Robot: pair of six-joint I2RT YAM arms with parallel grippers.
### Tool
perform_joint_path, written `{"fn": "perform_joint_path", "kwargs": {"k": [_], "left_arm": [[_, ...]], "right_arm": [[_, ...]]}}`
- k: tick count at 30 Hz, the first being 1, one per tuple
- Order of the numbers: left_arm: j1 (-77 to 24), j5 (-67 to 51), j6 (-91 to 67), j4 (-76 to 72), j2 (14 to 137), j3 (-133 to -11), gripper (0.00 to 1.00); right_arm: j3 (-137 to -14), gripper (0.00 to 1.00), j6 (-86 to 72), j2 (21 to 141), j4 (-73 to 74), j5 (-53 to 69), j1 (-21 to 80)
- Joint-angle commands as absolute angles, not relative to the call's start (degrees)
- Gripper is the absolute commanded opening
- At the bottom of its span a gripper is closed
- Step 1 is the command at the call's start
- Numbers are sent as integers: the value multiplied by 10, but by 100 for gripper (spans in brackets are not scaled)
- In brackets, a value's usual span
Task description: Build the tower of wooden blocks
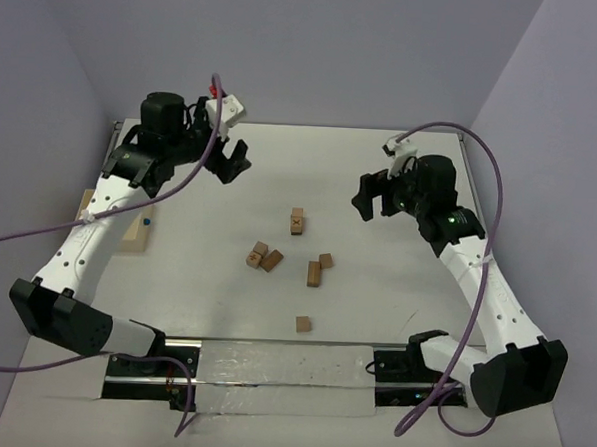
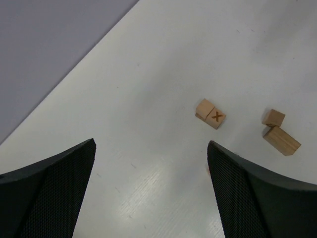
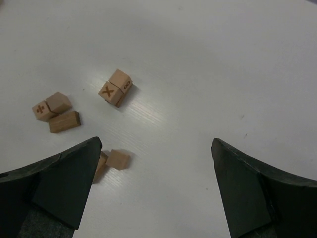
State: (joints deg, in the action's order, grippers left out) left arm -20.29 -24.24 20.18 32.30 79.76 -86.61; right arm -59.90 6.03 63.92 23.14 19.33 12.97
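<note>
The wood blocks lie scattered on the middle of the white counter, and no tower stands yet. Farthest back are two cubes touching, one marked with an X. To their near left sits a touching group of two cubes and a longer block. To the near right, a small cube sits just beside a longer block. One lone cube lies nearest the arm bases, well apart from the rest.

The left tool hangs above the far left of the counter and the right tool above the far right. Both have their jaws wide and hold nothing.

The blocks look like plain, rigid wood, probably light, with flat smooth faces and square edges. They should not crush, but a light block is likely to skid or twist if one pad reaches it first. The safest hold is probably across two opposite flat sides, low enough to leave the top face free. A long block is best taken across its short width near the middle. The touching groups leave little room for a pad, so the lone cube seems the easiest to take.
</note>
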Motion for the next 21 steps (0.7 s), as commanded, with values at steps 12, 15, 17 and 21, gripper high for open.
{"fn": "perform_joint_path", "kwargs": {"k": [12, 15, 17, 21], "left_arm": [[-133, -293, 28, 237, 707, -668, 99], [-123, -252, -7, 219, 705, -662, 99], [-113, -216, -46, 207, 702, -658, 99], [-76, -167, -94, 198, 693, -650, 99]], "right_arm": [[-945, 100, -45, 953, 452, 65, 255], [-969, 100, -121, 985, 467, -39, 317], [-981, 100, -155, 1009, 474, -79, 337], [-1030, 99, -201, 1089, 507, -124, 385]]}}
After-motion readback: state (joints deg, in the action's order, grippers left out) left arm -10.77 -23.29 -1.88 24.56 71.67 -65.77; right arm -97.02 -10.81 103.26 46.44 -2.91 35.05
